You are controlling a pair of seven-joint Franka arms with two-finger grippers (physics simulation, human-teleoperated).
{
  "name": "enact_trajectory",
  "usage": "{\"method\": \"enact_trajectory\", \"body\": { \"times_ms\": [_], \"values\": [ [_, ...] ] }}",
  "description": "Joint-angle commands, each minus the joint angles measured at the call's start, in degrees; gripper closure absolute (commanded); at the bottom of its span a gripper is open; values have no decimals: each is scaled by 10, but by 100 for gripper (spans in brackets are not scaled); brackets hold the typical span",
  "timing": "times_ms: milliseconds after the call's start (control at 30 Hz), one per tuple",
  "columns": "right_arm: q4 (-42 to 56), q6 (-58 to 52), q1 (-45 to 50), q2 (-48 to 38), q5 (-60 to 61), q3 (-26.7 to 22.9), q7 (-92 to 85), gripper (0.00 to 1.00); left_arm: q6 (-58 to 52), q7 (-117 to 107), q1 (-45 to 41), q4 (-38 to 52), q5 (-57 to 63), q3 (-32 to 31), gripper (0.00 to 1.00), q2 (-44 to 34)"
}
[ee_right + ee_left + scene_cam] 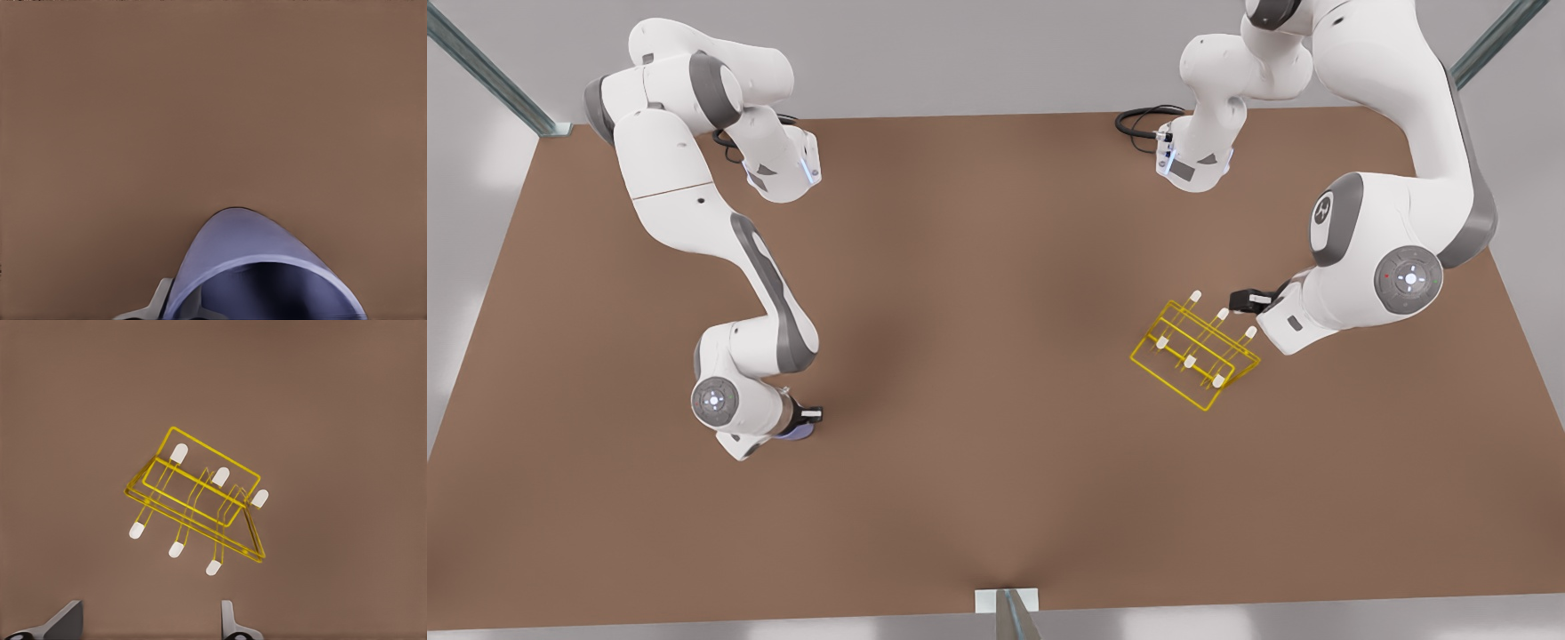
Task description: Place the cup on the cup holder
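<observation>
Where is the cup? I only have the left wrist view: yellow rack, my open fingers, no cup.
Observer: The cup is at the right gripper, on the front view's left side of the table.
Operator: Anywhere near the rack?
Observer: No. The cup holder stands on the front view's right, well apart from the cup.
Operator: And my gripper, seen from outside?
Observer: The left gripper is just beside the holder's upper right corner in the front view.
</observation>
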Motion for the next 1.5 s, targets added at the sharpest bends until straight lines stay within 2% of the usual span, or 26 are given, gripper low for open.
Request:
{"method": "enact_trajectory", "body": {
  "times_ms": [0, 200, 267, 333, 367, 433, 500, 567, 633, 667, 700, 767, 800, 900, 967, 1067, 1200, 1467],
  "values": [
    [1, 2, 1, -2, -5, 0, 16, 79, 0, 0, 0, 0, 0, 0, 0, -1],
    [0, -13, 1, -18, -7, 0, 18, 79, 0, -1, 0, 0, 0, 0, 0, 0],
    [6, 2, -5, -19, 25, 2, 69, 79, 0, -1, 0, -1, 0, 0, 0, 0],
    [60, 2, -4, -23, 83, 13, 79, 79, 0, 0, 0, 0, 0, 0, 0, 0],
    [64, 4, 0, -27, 106, 27, 85, 79, 0, 0, 0, 0, 0, 0, 0, 0],
    [83, 22, -6, -19, 139, 101, 74, 79, -8, -1, 0, 0, 0, 0, 0, 0],
    [83, 63, 0, -12, 241, 132, 56, 79, -8, -1, 0, 0, 0, 0, 0, 1],
    [89, 96, 1, 5, 314, 179, 47, 79, -8, -3, 0, 0, 0, -1, 0, 2],
    [88, 200, 1, 41, 419, 240, -4, 79, -8, -1, 0, -1, 0, -1, 0, 2],
    [89, 202, 1, 53, 471, 261, -54, 79, -8, -1, 0, -2, 0, -1, 0, 2],
    [90, 202, 13, 57, 527, 263, -84, 79, -9, -1, 0, -2, 0, -1, 0, 4],
    [145, 201, 40, 105, 555, 265, -88, 79, -9, -2, 0, -1, 0, -2, 0, 5],
    [174, 202, 43, 136, 556, 291, -90, 79, -8, -2, 0, 0, 0, -3, 0, 5],
    [202, 200, 56, 180, 556, 315, -98, 79, -8, -1, 0, 0, 0, -3, 0, 5],
    [205, 203, 58, 212, 619, 346, -148, 79, -8, -1, 0, 0, 0, -3, 0, 5],
    [236, 235, 101, 263, 626, 359, -160, 79, -9, -2, 0, 1, 0, -3, 0, 5],
    [244, 240, 103, 311, 627, 368, -202, 79, -8, -2, 0, 1, 0, -3, 0, 6],
    [243, 251, 112, 345, 628, 361, -243, 79, -8, -2, 0, 1, 0, -3, 0, 6]
  ]
}}
